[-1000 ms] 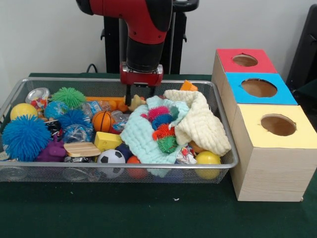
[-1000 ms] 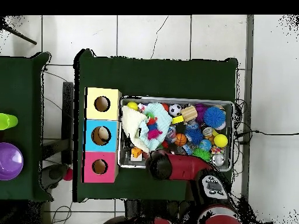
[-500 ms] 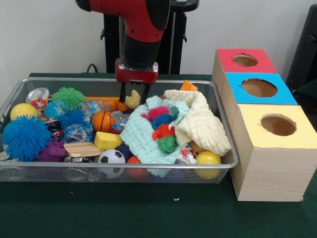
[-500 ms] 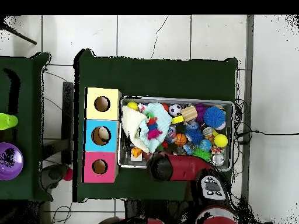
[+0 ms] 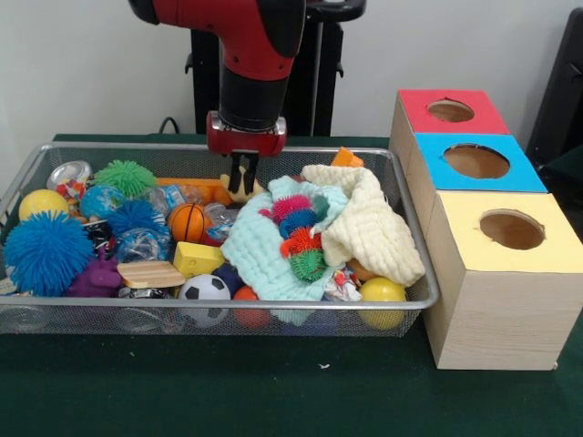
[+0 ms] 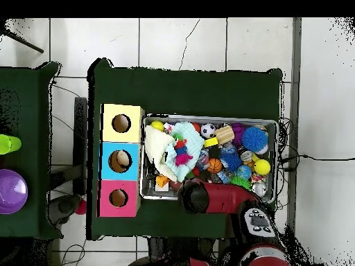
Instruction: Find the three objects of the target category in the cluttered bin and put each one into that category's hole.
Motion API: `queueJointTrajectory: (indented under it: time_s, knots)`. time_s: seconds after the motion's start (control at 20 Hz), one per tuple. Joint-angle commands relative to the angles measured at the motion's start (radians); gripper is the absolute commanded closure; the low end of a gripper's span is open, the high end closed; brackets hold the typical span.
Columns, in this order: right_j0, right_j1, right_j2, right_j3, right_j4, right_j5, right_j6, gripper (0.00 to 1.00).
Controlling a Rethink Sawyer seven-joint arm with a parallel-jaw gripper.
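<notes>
Over the bin's [image 5: 414,232] far side, the gripper [image 5: 241,176] has its jaws closed on a pale yellow toy [image 5: 242,188], still resting among the clutter beside the teal cloth [image 5: 260,250]. Three holed boxes [image 5: 483,164] stand alongside the bin.

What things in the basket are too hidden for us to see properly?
- Front view: the yellowish toy in the gripper; the fingers cover most of it.
- Front view: whatever lies beneath the cloths.
- Overhead view: the gripper, hidden by the arm.
</notes>
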Motion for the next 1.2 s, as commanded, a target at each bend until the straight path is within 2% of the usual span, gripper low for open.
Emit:
queueJointTrajectory:
  time_s: [0.05, 0.4, 0.55, 0.8, 1.0, 1.2]
  knots:
    - [-0.071, 0.037, 0.124, -0.063, -0.015, 0.045, 0.033, 1.00]
    - [-0.084, 0.016, 0.145, -0.056, -0.011, 0.094, 0.025, 1.00]
    - [-0.111, -0.046, 0.188, -0.028, 0.025, 0.143, 0.025, 1.00]
    - [-0.151, -0.164, 0.268, -0.017, 0.103, 0.325, -0.002, 1.00]
    - [-0.174, -0.197, 0.307, -0.028, 0.124, 0.389, -0.016, 1.00]
    - [-0.198, -0.198, 0.332, -0.035, 0.127, 0.410, -0.024, 1.00]
